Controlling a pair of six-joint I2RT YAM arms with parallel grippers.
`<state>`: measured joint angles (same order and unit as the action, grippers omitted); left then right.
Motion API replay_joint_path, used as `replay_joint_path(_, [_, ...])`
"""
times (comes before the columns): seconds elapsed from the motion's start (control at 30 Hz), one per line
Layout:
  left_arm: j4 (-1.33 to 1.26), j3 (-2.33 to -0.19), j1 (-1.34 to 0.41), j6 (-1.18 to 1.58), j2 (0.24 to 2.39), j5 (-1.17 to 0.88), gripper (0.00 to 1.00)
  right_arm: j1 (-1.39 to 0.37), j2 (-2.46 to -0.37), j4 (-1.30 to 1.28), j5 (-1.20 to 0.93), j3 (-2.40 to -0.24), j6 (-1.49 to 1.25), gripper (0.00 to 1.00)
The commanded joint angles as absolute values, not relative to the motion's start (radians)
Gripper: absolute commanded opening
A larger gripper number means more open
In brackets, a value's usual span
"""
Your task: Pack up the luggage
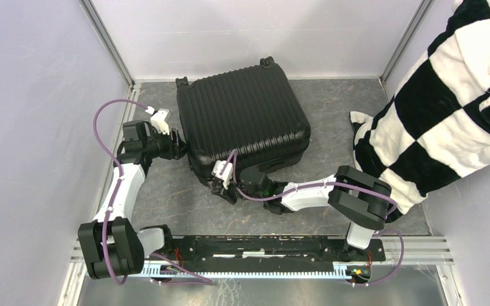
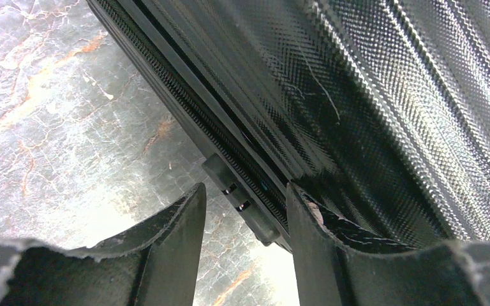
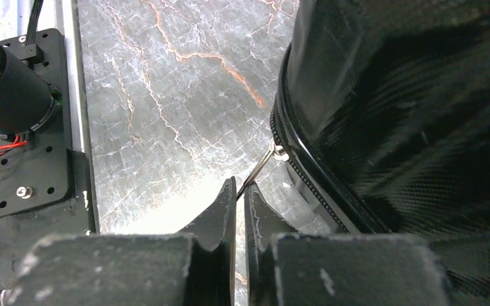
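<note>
Right wrist view has the right gripper (image 3: pixel 239 191) pinched narrow on the zipper pull (image 3: pixel 260 167) at the near-left corner of the luggage (image 1: pixel 242 115), which lies lid-down on the table (image 1: pixel 166 204). The left gripper (image 2: pixel 242 194) stands wide around the side seam. Best to draw along the zipper track, never outward, with 1 arm bracing the shell.

From above, the luggage (image 1: pixel 245 111) fills the far middle of the table (image 1: pixel 166 204), close to the back wall at 12 o'clock, and the left gripper (image 1: pixel 178 145) crowds the strip at 9. Bare table lies open at 7 to 8 and at 3 to 4, bounded there by a checkered cloth (image 1: pixel 446 108). The right gripper (image 1: pixel 224 189), pinching the zip pull (image 3: pixel 259 167), blocks 6 with its arm.
</note>
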<state>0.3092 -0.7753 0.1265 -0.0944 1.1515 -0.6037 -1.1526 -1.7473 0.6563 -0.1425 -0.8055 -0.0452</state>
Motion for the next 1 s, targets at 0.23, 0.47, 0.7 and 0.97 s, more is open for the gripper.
replay_joint_path(0.23, [0.4,-0.88,0.181,-0.156,1.147,-0.678,0.57,-1.078,-1.442,0.646,0.063,-0.502,-0.265,0.49])
replay_joint_path(0.47, [0.292,-0.943,0.248,-0.158,1.265,-0.542,0.58,-0.78,-1.116,0.485,0.228,-0.285,-0.493,0.48])
replay_joint_path(0.7, [0.128,-1.147,0.249,0.012,1.475,-0.376,0.62,-0.581,-1.185,0.412,0.15,-0.392,-0.583,0.46])
replay_joint_path(0.97, [-0.035,-1.296,0.2,0.196,1.687,-0.203,0.65,-0.379,-1.262,0.482,0.136,-0.45,-0.678,0.43])
